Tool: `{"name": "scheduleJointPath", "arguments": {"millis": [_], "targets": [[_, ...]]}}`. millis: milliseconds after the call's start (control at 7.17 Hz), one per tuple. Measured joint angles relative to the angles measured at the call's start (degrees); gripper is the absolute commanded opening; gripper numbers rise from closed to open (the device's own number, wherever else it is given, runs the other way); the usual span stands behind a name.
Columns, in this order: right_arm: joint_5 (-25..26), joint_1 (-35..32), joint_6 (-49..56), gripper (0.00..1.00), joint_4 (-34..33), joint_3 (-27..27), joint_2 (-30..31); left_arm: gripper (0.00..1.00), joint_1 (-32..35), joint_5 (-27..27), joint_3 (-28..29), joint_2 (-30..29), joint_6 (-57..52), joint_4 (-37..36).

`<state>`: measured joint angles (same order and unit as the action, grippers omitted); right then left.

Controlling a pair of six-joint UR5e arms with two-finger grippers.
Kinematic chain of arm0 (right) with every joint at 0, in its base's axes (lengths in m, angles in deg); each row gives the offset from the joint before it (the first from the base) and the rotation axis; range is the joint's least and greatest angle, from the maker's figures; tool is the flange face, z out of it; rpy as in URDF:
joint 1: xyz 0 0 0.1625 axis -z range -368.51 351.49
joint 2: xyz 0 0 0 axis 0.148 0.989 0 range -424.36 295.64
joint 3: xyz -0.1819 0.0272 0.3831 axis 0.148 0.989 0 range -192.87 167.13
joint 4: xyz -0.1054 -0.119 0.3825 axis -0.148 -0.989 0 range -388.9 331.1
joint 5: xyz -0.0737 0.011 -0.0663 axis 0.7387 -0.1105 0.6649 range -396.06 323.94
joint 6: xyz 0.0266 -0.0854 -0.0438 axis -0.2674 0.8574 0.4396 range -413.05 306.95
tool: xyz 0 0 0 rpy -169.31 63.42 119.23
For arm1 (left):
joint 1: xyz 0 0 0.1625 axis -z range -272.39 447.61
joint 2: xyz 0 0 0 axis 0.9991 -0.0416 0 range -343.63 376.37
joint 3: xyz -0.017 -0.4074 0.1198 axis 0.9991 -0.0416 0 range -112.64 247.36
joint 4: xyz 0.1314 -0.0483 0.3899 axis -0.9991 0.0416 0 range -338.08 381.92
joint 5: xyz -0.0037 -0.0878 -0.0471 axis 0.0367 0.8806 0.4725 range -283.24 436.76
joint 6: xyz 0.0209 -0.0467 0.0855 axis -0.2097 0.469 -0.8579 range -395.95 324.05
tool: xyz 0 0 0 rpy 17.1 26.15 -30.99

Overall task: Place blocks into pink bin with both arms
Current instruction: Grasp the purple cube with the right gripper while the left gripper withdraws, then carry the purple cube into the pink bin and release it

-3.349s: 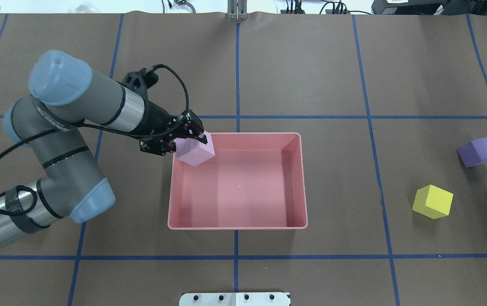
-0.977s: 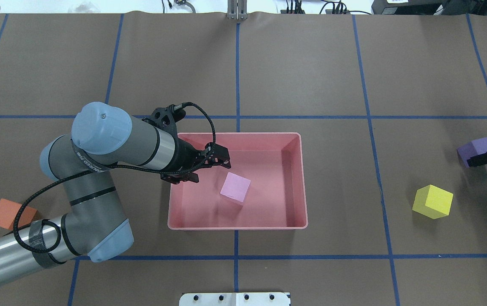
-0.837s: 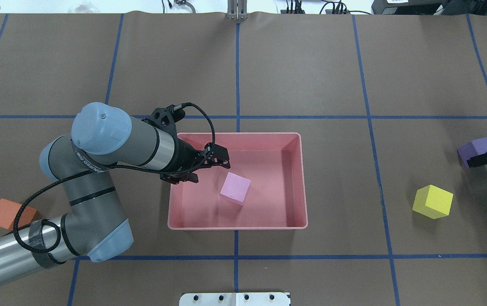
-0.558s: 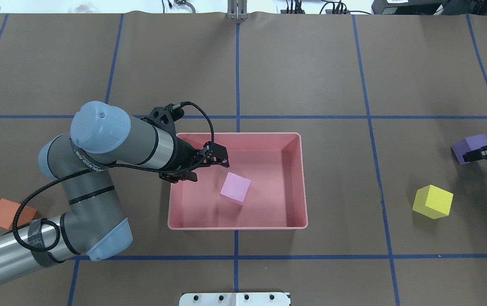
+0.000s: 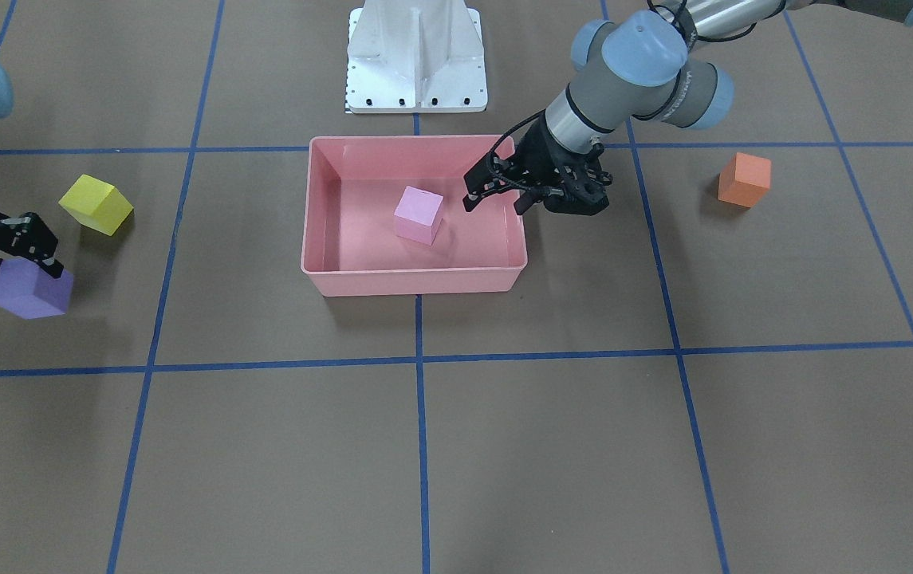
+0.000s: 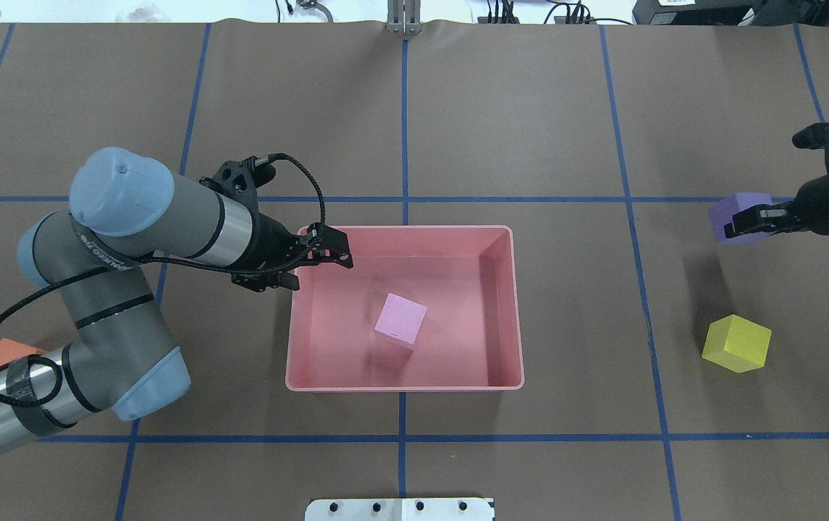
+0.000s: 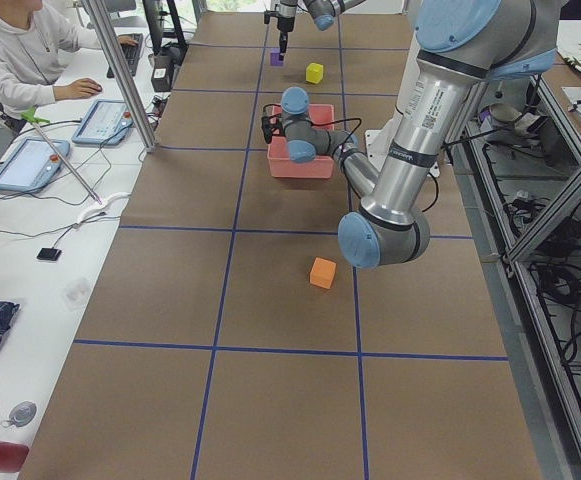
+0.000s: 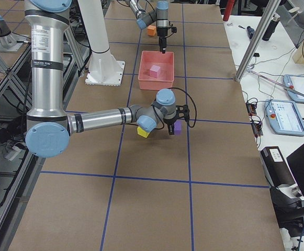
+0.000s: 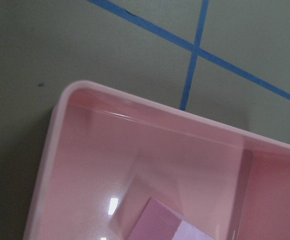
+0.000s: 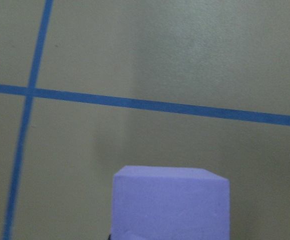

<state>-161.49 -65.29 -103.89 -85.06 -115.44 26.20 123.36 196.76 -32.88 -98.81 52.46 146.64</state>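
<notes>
Work at our table (image 6: 530,108): right gripper (image 6: 741,219) clamps the purple block (image 6: 733,206) aloft at right; left gripper (image 5: 493,206), spread wide, hangs over the far-left corner of the pink bin (image 6: 405,381).

No text can be read with certainty. A short line of dark lettering (image 6: 105,253) runs along a grey tube of the left arm (image 6: 132,217). Similar print runs down the upright tube of the right arm (image 8: 46,63) in the view from the robot's right. In every view it is too small and blurred to make out.
</notes>
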Motion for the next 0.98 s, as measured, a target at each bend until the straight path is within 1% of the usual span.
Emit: {"name": "scheduleJointPath", "arguments": {"millis": [279, 419, 558, 698, 837, 977], "targets": [[1.26, 7.11, -14.23, 0.0, -3.55, -4.99, -6.51, 1.0, 5.52, 6.55, -0.92, 4.07, -7.47, 0.0], [4.0, 12.14, -21.96, 0.0, -4.48, -6.9, -9.73, 1.0, 8.74, 10.04, -1.67, 7.53, -13.13, 0.0], [7.95, 17.25, -28.22, 0.0, -8.54, -9.29, -13.59, 1.0, 12.07, 13.14, -2.13, 11.11, -19.14, 0.02], [12.03, 21.8, -31.76, 0.0, -17.46, -11.71, -19.28, 1.0, 14.47, 15.12, -2.29, 14.03, -24.02, 0.06], [18.24, 27.83, -34.84, 0.37, -29.17, -13.23, -26.98, 1.0, 15.79, 16.08, -2.31, 16.01, -27.14, 0.08], [23.91, 33.13, -37.54, 0.99, -35.93, -13.6, -32.03, 1.0, 16.56, 16.41, -2.35, 17.07, -28.64, 0.1]]}}
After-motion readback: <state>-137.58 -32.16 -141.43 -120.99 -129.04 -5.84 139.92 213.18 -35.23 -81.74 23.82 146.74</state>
